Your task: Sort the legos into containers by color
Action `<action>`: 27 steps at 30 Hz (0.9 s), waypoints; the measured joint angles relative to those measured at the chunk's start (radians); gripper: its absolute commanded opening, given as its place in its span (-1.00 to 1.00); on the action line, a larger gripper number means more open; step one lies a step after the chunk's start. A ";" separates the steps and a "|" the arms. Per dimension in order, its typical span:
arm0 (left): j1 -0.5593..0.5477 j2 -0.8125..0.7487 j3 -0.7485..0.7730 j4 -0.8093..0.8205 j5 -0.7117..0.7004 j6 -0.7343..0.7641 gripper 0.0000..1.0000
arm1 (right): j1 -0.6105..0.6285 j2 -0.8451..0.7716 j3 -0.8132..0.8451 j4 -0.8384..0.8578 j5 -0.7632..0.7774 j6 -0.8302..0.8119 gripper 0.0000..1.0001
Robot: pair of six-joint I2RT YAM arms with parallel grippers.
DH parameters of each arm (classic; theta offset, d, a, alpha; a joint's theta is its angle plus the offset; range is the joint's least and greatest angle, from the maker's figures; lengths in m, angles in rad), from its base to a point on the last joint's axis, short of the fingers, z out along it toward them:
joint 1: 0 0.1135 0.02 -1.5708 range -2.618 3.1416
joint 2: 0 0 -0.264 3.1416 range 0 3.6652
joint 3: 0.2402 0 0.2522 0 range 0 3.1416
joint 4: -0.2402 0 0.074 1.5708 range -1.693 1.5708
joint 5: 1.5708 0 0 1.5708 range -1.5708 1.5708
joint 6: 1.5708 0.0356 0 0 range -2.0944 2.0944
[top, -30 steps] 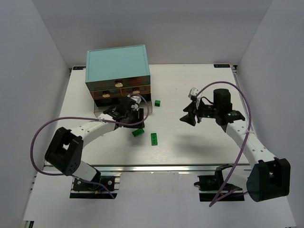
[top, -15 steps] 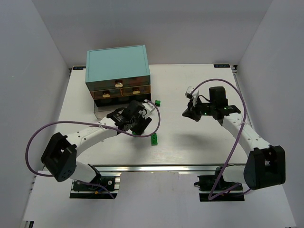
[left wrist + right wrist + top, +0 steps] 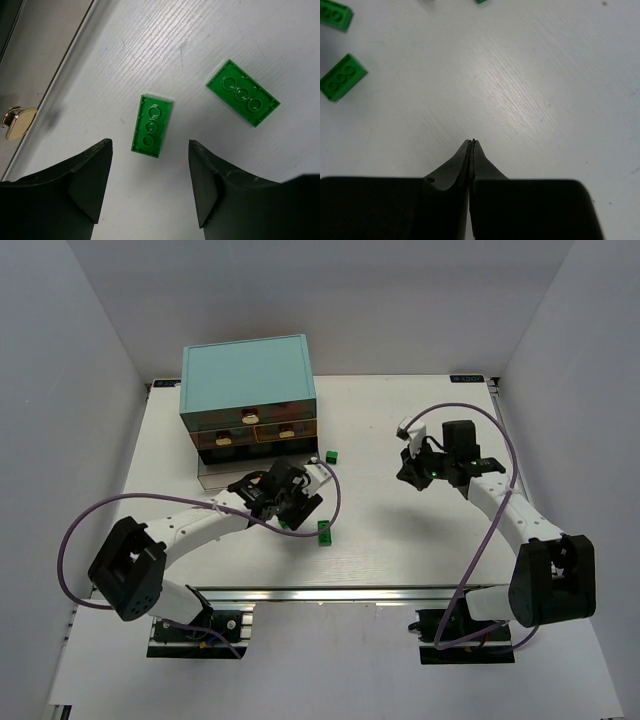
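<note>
1. A green brick (image 3: 152,125) is lying flat on the white worktop (image 3: 400,540). The side turned up is showing three circles inside a raised rim.
2. A second green brick (image 3: 242,93) of the same kind is lying near it. The two are sitting apart and turned at different angles.
3. A small green piece (image 3: 331,456) is sitting farther back on the worktop, near the front right corner of the cabinet (image 3: 247,375) and well apart from the two bricks.
4. The drawers (image 3: 250,432) are lining the front of the light teal cabinet at the back left of the worktop. They have brownish see-through fronts and shiny gold knobs, and their contents are too small to make out.
5. The left claw (image 3: 150,146) is hanging over the first brick in a released state. Its two black fingers (image 3: 87,180) are spread wide, one to each side of the brick, and neither is touching it.
6. The right claw (image 3: 471,144) is clenched, its fingertips pressing together with nothing between them. It is pointing down at bare worktop on the right half, well apart from the bricks and the cabinet.
7. A purple cable (image 3: 80,530) is looping out from the left arm. A matching one is arching over the right arm.
</note>
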 measured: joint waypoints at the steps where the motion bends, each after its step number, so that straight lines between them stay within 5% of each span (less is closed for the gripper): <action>1: 0.000 -0.002 -0.003 0.003 -0.002 -0.002 0.45 | -0.008 -0.001 0.001 0.009 0.026 0.013 -1.00; 9: 0.000 -0.080 -0.059 0.019 0.034 0.002 0.54 | -0.077 -0.023 0.001 0.056 0.064 0.052 -0.90; 13: 0.000 -0.071 -0.060 0.030 0.056 0.012 0.54 | -0.089 -0.021 0.002 0.038 0.019 0.038 -0.34; 16: 0.000 -0.042 -0.060 0.041 0.062 0.019 0.54 | -0.090 -0.019 0.003 0.021 -0.014 0.021 -0.18; 27: 0.000 0.134 -0.038 0.046 -0.026 0.031 0.58 | -0.090 -0.019 0.003 0.019 -0.090 0.014 0.00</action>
